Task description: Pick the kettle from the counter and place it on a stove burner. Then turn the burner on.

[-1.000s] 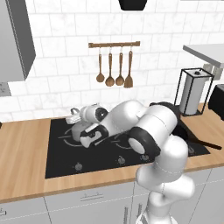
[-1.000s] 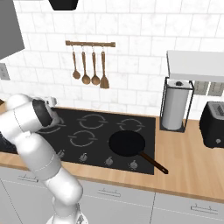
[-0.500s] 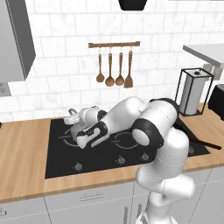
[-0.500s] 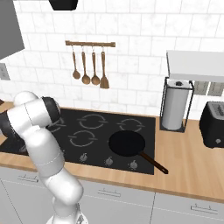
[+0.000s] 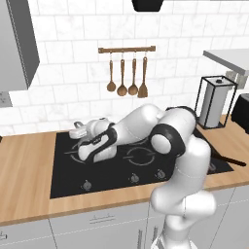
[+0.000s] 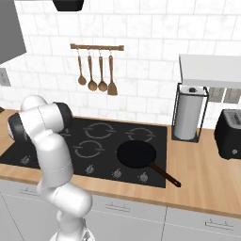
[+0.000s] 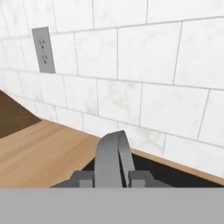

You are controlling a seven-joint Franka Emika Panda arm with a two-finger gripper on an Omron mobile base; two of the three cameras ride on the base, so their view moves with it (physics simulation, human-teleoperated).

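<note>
- White-tiled wall backs the wooden worktop (image 5: 29, 165) and black cooktop (image 5: 68, 180).
- Kettle (image 5: 79, 130) sits at the cooktop's ten o'clock corner, mostly hidden behind the arm; its thin arched handle (image 7: 113, 157) rises between the fingers (image 7: 85, 178) in the hand view.
- Fingers stand nearly closed about that handle, apparently pinching it.
- Likely rigid metal, smooth and slippery; the handle's top is the natural hold, though the body may swing beneath it.
</note>
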